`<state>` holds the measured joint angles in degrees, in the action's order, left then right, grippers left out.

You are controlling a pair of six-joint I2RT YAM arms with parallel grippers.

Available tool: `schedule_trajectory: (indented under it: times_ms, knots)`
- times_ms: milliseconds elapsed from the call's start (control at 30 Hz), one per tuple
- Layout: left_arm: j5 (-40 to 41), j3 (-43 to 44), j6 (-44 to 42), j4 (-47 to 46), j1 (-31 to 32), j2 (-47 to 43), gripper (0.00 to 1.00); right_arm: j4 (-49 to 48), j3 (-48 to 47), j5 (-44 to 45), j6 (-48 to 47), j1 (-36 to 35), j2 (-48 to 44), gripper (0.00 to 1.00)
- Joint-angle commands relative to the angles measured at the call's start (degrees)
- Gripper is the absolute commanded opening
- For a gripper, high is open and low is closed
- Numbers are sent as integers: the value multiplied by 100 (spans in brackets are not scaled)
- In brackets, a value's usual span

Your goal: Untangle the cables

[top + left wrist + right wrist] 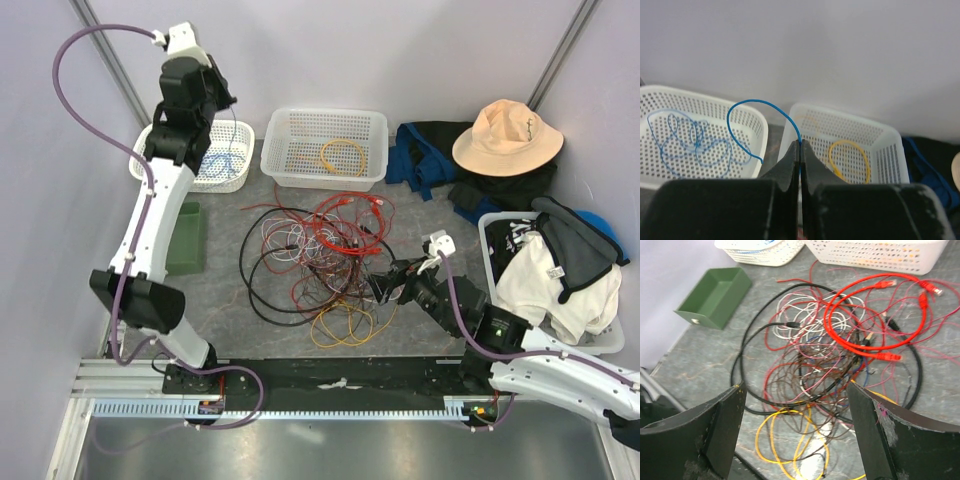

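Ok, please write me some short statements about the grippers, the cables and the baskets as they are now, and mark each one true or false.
1. The left gripper is shut on a blue cable. True.
2. The right gripper is shut on a red cable. False: its jaws stand wide open and hold nothing, in front of the pile of cables.
3. A yellow cable lies in the larger basket. True.
4. The black cable lies inside the green box. False: it loops through the pile on the table, and no cable shows in the box.
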<state>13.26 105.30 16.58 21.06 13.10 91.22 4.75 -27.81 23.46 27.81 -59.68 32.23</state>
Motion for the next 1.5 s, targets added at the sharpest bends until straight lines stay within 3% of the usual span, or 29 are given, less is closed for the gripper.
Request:
schedule_trajectory:
  times_ms: [0, 233, 433, 633, 700, 733, 800, 833, 967, 1100, 1300, 1467]
  knots:
    - [-332, 1579, 74, -471, -308, 834, 2, -317, -496, 167, -495, -9, 257, 90]
    - [-122, 3137, -58, -436, -791, 2390, 2, -300, -699, 273, -760, 0, 556, 91]
    - [1678, 2541, -296, -1093, -923, 2962, 2, -335, -418, 326, -339, 0, 495, 91]
    - [1716, 2382, 328, -972, -1205, 3455, 2, -326, -233, 492, -285, 0, 600, 91]
    - [1523, 2241, 504, -867, -1222, 3499, 20, -326, -277, 519, -320, 0, 653, 91]
    - [1452, 2189, 591, -832, -1222, 3464, 53, -326, -295, 510, -320, 0, 714, 91]
    - [1225, 1873, 829, -814, -1205, 3315, 88, -335, -330, 466, -390, 0, 776, 91]
    - [1145, 1646, 916, -814, -1205, 3097, 99, -335, -330, 449, -408, 0, 837, 91]
    - [881, 1065, 1154, -858, -1074, 2332, 100, -378, -277, 457, -330, 0, 969, 91]
    - [714, -33, 1207, -1068, -504, 1234, 100, -614, -181, 387, -207, 0, 1013, 91]
    - [564, -2502, 1786, -1552, 743, -540, 100, -713, -137, 299, -39, 9, 1145, 91]
    - [502, -4419, 2586, -1552, 1589, -1378, 100, -642, -23, 510, 189, 0, 1058, 90]
